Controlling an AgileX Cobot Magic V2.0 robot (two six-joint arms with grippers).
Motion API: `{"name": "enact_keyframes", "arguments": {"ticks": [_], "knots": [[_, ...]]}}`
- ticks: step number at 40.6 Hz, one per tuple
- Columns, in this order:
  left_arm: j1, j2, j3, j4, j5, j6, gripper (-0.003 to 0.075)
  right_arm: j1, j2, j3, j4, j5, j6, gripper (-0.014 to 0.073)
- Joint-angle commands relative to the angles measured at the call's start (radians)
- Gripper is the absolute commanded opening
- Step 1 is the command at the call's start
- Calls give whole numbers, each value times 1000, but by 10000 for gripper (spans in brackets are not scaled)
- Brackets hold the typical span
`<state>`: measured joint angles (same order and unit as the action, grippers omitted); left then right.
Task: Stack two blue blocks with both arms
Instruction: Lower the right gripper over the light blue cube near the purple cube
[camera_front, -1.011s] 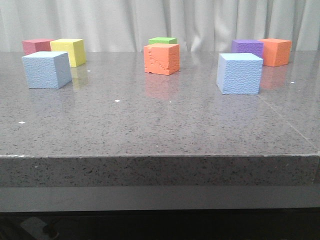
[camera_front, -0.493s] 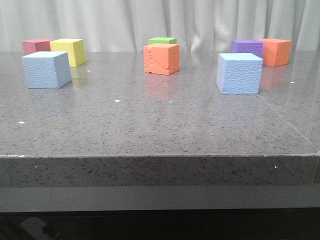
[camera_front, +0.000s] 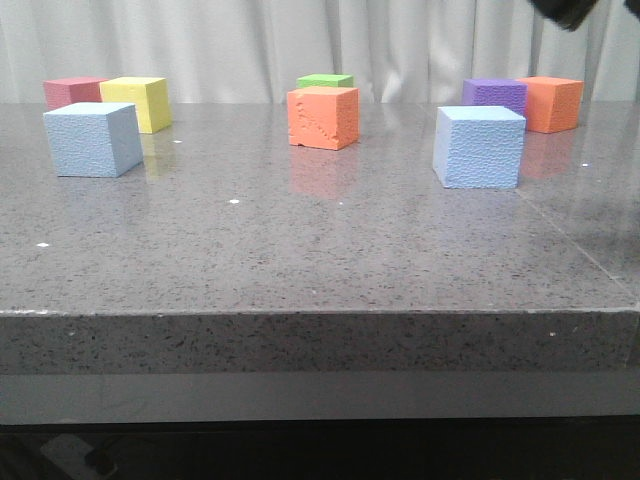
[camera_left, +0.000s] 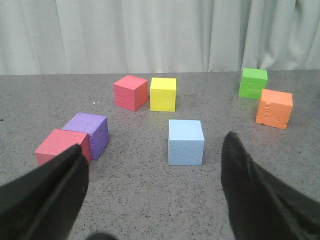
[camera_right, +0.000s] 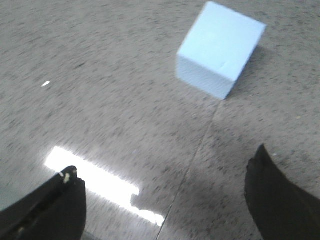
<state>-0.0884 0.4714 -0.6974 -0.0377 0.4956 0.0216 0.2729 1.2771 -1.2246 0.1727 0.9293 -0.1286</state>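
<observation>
Two pale blue blocks rest on the grey table, far apart. One blue block (camera_front: 93, 139) is at the left and the other blue block (camera_front: 479, 147) at the right. In the left wrist view, my left gripper (camera_left: 154, 142) is open and empty, with a blue block (camera_left: 186, 142) on the table ahead of its fingers. My right gripper (camera_right: 165, 160) is also open and empty, hanging above the table short of a blue block (camera_right: 220, 49). A black part of the right arm (camera_front: 565, 12) shows at the top right of the front view.
A red cube (camera_front: 72, 92) and a yellow cube (camera_front: 138, 102) stand behind the left blue block. An orange cube (camera_front: 323, 117) and a green cube (camera_front: 325, 81) are mid-table. A purple cube (camera_front: 494, 94) and another orange cube (camera_front: 552, 103) are behind the right block. The table's front edge (camera_front: 320, 313) is near.
A black part of the right arm has come into the top right corner of the front view. The blocks have not moved.
</observation>
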Motion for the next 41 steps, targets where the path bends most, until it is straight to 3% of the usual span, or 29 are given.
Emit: {"name": "enact_keyframes", "arguments": {"ticks": [1, 7, 22, 36, 41], "knots": [[-1, 14, -33, -2, -85, -7, 544, 26, 65, -115, -111, -33, 154, 647], [-1, 14, -33, -2, -85, -7, 544, 38, 196, -231, -180, -17, 280, 647], [-1, 14, -33, -2, -85, -7, 544, 38, 461, -446, -182, 24, 369, 647], [-1, 14, -33, -2, -85, -7, 544, 38, 561, -478, -267, 8, 448, 645], [-1, 14, -33, -2, -85, -7, 544, 38, 564, -478, -253, 12, 454, 568]]}}
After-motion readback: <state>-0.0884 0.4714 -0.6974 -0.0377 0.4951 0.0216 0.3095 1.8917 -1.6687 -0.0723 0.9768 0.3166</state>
